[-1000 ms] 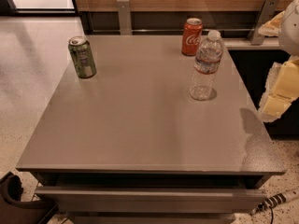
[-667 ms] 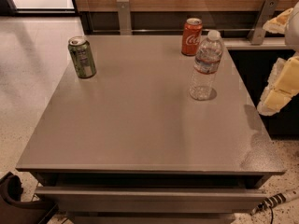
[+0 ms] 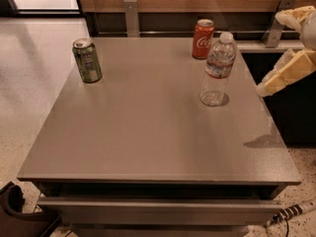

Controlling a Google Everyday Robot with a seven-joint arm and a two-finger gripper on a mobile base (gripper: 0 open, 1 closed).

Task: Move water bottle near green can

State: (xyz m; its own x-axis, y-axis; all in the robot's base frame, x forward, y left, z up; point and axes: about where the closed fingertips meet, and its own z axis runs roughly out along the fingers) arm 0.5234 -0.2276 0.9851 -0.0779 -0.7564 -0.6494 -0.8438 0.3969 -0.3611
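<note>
Hanging open off the table's edge on the side far from the green can, the gripper holds nothing because the water bottle stands upright and ungrasped, well apart from that can, so the carry seems not yet begun.

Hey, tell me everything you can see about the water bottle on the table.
The water bottle is clear ribbed plastic with a white cap and a pale label carrying a reddish band. It stands upright, capped, on the right side of the grey table, just in front of the red cola can and far from the green can at the left. Only the table touches it. The gripper hangs to its right, apart from it.
</note>
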